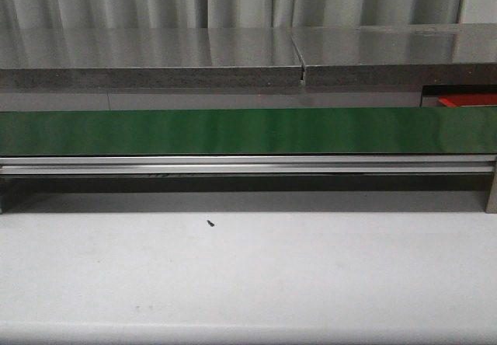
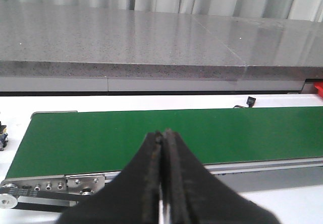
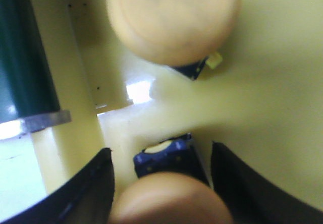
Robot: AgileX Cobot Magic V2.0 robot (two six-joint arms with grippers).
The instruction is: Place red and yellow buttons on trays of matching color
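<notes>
Right wrist view: the right gripper (image 3: 161,183) is spread wide over the yellow tray (image 3: 272,82), a yellow button (image 3: 169,196) between its fingers, untouched; a second yellow button (image 3: 174,19) lies at 12 o'clock. Left gripper (image 2: 162,183) is pressed together above the green conveyor belt (image 2: 151,133).
</notes>
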